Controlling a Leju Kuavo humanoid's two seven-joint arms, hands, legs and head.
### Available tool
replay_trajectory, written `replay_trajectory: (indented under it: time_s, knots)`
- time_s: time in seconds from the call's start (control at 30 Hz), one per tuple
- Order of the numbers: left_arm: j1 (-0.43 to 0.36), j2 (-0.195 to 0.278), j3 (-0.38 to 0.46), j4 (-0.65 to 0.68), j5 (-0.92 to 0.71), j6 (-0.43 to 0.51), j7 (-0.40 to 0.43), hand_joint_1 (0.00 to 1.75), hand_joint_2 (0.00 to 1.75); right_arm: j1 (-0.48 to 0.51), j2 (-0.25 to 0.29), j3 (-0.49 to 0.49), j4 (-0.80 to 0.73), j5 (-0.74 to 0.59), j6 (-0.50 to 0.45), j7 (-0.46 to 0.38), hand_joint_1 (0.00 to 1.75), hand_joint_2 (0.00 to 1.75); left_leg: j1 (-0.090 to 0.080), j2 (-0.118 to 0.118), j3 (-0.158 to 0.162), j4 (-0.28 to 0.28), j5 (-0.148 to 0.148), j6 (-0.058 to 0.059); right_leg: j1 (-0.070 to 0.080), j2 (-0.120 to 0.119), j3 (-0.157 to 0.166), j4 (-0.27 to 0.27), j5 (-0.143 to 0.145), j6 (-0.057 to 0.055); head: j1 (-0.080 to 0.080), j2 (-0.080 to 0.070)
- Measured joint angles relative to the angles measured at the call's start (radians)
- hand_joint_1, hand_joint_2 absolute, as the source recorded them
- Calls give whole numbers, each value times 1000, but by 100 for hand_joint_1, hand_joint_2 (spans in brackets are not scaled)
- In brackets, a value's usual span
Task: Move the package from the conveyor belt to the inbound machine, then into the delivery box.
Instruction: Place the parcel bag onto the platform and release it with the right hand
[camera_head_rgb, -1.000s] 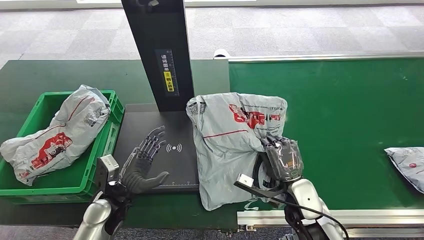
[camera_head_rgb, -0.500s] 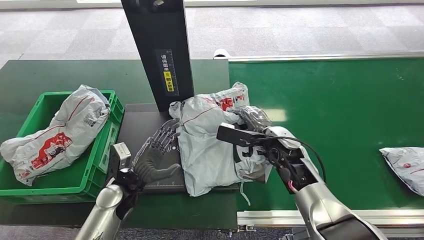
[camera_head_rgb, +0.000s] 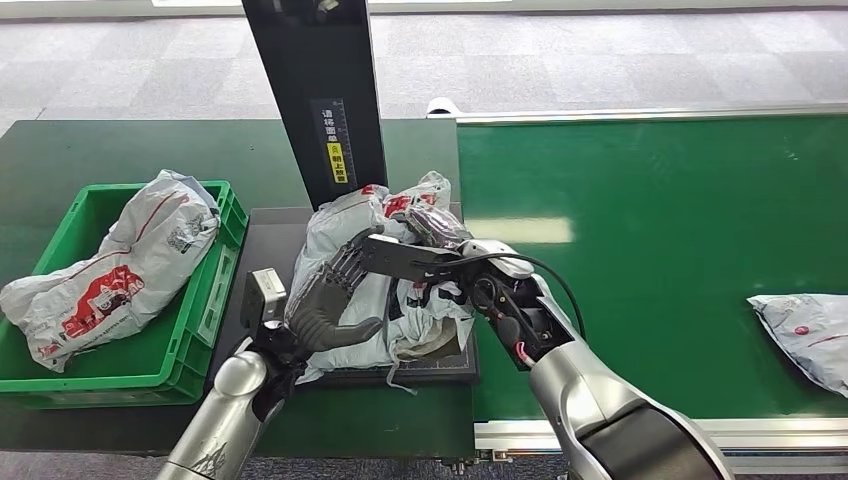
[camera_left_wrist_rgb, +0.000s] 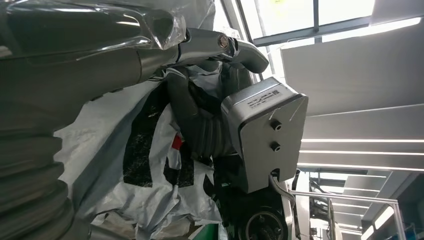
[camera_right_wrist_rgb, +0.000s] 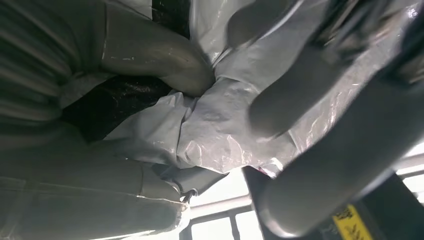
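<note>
A crumpled grey package (camera_head_rgb: 335, 225) with red print lies on the black plate of the inbound machine (camera_head_rgb: 265, 255), in front of its dark column (camera_head_rgb: 315, 100). My right hand (camera_head_rgb: 440, 232) grips the package's upper right part; the right wrist view shows grey plastic (camera_right_wrist_rgb: 220, 130) bunched between the thumb and the dark fingers (camera_right_wrist_rgb: 295, 95). My left hand (camera_head_rgb: 325, 300) stands with fingers spread against the package's left side and the thumb below it, touching the plastic. In the left wrist view the package (camera_left_wrist_rgb: 150, 150) fills the space in front of the thumb.
A green delivery box (camera_head_rgb: 215, 290) stands left of the machine with another grey package (camera_head_rgb: 120, 265) in it. The green conveyor belt (camera_head_rgb: 650, 220) runs to the right and carries one more package (camera_head_rgb: 805, 335) at its far right edge.
My right hand has dragged the package left off the belt onto the machine's plate, crumpling it. My left hand has moved right above the plate to meet the package's left side.
</note>
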Motion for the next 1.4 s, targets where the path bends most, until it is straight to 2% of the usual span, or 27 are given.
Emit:
replay_trajectory:
  time_s: [0.03, 0.13, 0.17, 0.4, 0.57, 0.73, 0.87, 1.13, 1.23, 1.4]
  knots:
    - [-1, -1, -1, 2, 1, 0, 1, 0, 175, -2, 8, 0, 6, -5, 17, 1, 156, 175, 0, 0, 0, 0, 0, 0, 0, 0, 0, 0, 0, 0, 0, 0]
    - [-1, -3, -4, 4, 5, 0, 9, 0, 175, 0, 32, 4, 21, -9, 58, 20, 28, 175, 0, -1, 0, 0, 0, 0, 0, 0, 0, 0, 0, 0, 0, 0]
    - [-1, -3, -5, 3, 7, 1, 13, 0, 175, 2, 36, 8, 25, -5, 60, 30, 3, 175, 0, -1, 0, 0, 0, 0, 0, 0, 0, 0, 0, 0, 0, 0]
    - [11, 3, -4, -5, 9, 16, 24, 0, 175, 24, 29, 25, 38, -4, -9, 85, 0, 175, 0, -1, -1, 0, 0, 0, 0, 0, 0, 0, 0, 0, 0, 0]
    - [38, 14, 8, -26, 9, 32, 25, 0, 175, 62, -4, -9, 0, -155, 77, 68, 0, 175, 0, -1, -1, 0, 0, 0, 0, 0, 0, 0, 0, 0, 0, 0]
    - [94, 30, 45, -76, 8, 52, 29, 0, 175, 153, -89, -54, -167, -324, 103, 52, 0, 175, 0, -1, -1, 0, 0, 0, 0, 0, -1, 0, -1, 0, 0, 0]
    - [127, 43, 68, -103, 6, 55, 28, 0, 175, 235, -154, -105, -271, -509, 245, 68, 0, 175, 0, -1, -1, 0, -1, 0, 0, -1, -1, 0, -1, 0, 0, 0]
    - [146, 51, 79, -118, 5, 55, 25, 0, 175, 301, -204, -139, -352, -550, 281, 68, 0, 175, 0, -1, -1, 0, 0, 0, 0, -1, -1, 0, 0, 0, 0, 0]
    - [152, 54, 79, -123, 4, 61, 16, 0, 175, 326, -224, -149, -366, -613, 301, 35, 0, 175, 0, -1, 0, 0, -1, 0, 0, -1, 0, 0, -1, 0, 0, 0]
    - [188, 65, 84, -147, -29, 88, 10, 0, 175, 448, -279, -180, -453, -727, 243, -84, 0, 175, 0, -2, -2, 0, -1, 0, 0, -1, -1, -1, -1, 1, 0, 0]
